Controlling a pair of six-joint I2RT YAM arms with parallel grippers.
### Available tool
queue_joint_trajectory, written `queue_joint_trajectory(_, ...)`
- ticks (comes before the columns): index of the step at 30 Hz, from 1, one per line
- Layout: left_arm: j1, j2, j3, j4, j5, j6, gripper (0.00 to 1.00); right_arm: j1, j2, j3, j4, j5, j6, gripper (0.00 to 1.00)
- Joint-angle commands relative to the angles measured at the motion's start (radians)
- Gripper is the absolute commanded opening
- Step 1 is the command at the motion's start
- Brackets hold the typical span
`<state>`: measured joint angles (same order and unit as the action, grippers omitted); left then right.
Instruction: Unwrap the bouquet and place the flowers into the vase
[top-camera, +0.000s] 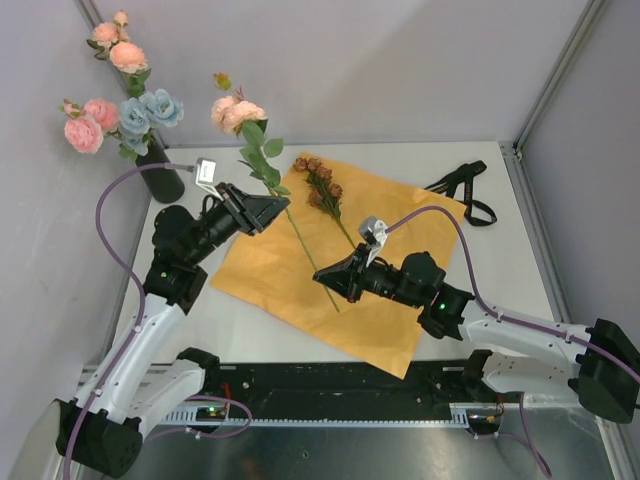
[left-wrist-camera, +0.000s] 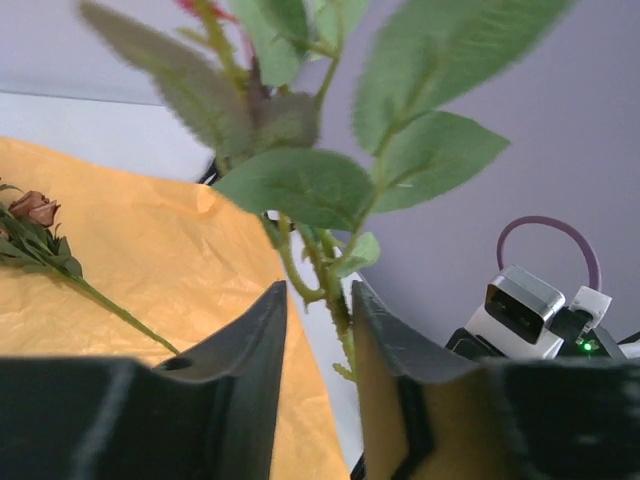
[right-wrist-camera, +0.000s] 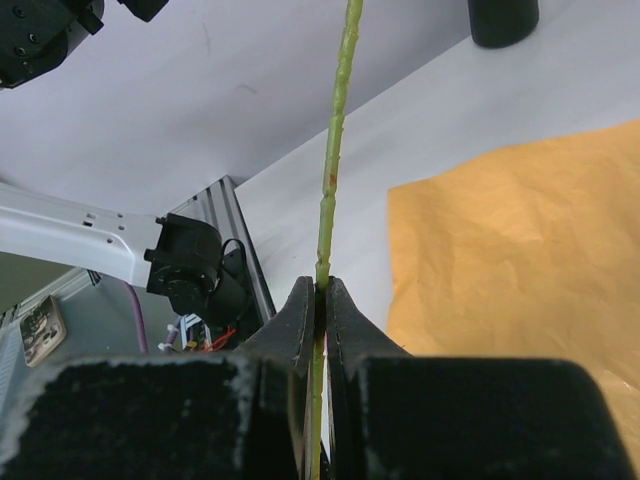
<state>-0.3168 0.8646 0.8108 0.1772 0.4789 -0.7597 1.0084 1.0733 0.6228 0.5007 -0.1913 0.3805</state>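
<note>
orange paper (top-camera: 400, 300) lies flat and open on the white bench (top-camera: 440, 160) in the top view, so we judge the unwrapping done. a brown sprig (top-camera: 322, 185) rests on the paper, and the black ribbon (top-camera: 465, 188) sits off its far right corner. the vase (top-camera: 165, 182) stands at the back left against the grey-lilac wall (top-camera: 400, 60), already carrying pink and blue flowers (top-camera: 120, 115). we have the pink-bloomed stem (top-camera: 300, 235) at two places, probably to steer it: the right tool (top-camera: 318, 277) at its bare foot, the left tool (top-camera: 278, 208) up among the leaves.

in the left wrist view the left tool (left-wrist-camera: 318, 292) stands part open, a finger either side of the stem with a gap showing, so it grips nothing.

in the right wrist view the right tool (right-wrist-camera: 321, 285) is pinched tight on the stem, with the vase's base far ahead on the bench.
</note>
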Motion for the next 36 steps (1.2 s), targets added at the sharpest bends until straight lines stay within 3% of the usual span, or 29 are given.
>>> queue_joint_trajectory(1,-0.005,-0.014,0.016,0.036,-0.021,0.016,0.31,0.009,-0.006,0.003,0.072,0.0,-0.019,0.0)
queue_joint_trajectory(4,-0.005,-0.005,0.041,0.035,-0.023,0.034,0.08,0.009,0.007,0.003,0.077,-0.004,-0.015,0.01)
queue_joint_trajectory(6,-0.005,-0.009,0.056,0.036,-0.043,0.065,0.02,0.01,0.012,0.003,0.074,-0.001,-0.007,0.09)
queue_joint_trajectory(12,-0.006,-0.043,0.112,0.013,-0.237,0.304,0.0,0.009,-0.011,0.003,0.03,0.027,-0.001,0.79)
queue_joint_trajectory(14,-0.005,-0.034,0.157,-0.014,-0.343,0.418,0.0,0.011,-0.026,0.003,0.007,0.044,-0.003,0.94)
queue_joint_trajectory(19,-0.003,0.05,0.264,-0.003,-0.696,0.822,0.0,0.012,-0.054,0.003,-0.037,0.061,-0.012,0.99)
queue_joint_trajectory(22,0.041,0.147,0.317,0.11,-0.808,1.023,0.0,0.012,-0.065,0.003,-0.049,0.052,-0.016,0.99)
queue_joint_trajectory(28,0.239,0.339,0.436,0.321,-0.722,0.999,0.0,0.012,-0.062,0.003,-0.054,0.049,-0.023,0.99)
queue_joint_trajectory(36,0.348,0.674,0.679,0.499,-0.69,1.036,0.0,0.011,-0.032,0.003,-0.055,0.05,-0.067,0.99)
